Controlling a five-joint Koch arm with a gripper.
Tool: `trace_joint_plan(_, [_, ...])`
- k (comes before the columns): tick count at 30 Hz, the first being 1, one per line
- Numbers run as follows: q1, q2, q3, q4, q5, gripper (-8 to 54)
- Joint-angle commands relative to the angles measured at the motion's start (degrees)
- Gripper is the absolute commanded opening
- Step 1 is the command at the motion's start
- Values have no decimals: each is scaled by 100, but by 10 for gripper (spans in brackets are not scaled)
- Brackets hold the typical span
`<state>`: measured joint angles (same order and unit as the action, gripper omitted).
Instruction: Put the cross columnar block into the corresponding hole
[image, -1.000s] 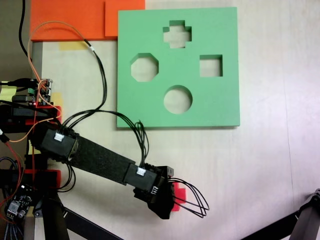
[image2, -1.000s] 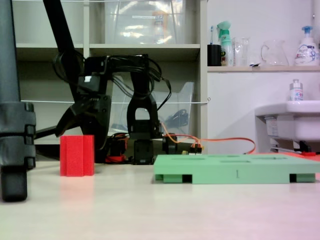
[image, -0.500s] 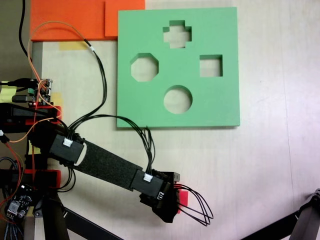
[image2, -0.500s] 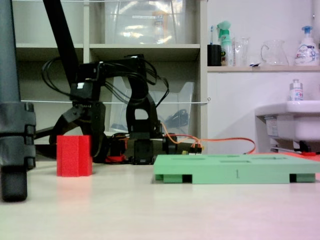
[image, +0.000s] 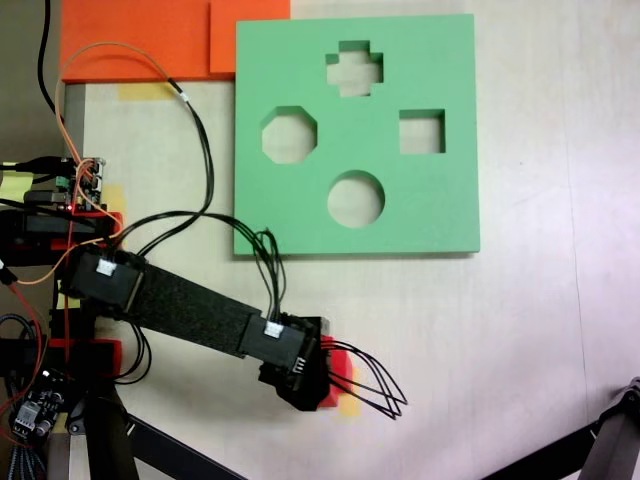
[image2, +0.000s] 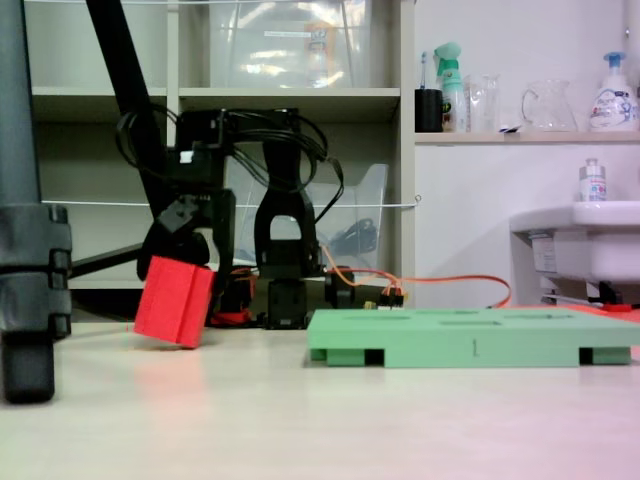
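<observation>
Pale beige surface, matte and evenly lit. Behind its far edge, cream shelving unit holding clear plastic bins. To the right, white wall, shelf with spray bottles and glass jug, white sink basin below.

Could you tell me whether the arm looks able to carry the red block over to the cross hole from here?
Probably yes. The gripper appears to hold the red block tilted off the table, and the cross hole is open, with bare board and nothing standing between.
</observation>
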<state>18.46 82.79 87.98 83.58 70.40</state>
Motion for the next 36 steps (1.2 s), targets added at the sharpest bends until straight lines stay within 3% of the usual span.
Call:
trace_joint_plan(1, [-141, 624, -167, 677, 299, 139])
trace_joint_plan(9, [-1274, 2417, -316, 1116, 1591, 138])
trace_joint_plan(15, [-3401, 2540, -413, 958, 4324, 138])
trace_joint_plan(20, [-5062, 1582, -1002, 79, 5449, 138])
trace_joint_plan(32, [-6838, -1969, -5379, -255, 6038, 142])
trace_joint_plan(36, [-7128, -2672, -6126, -255, 6188, 142])
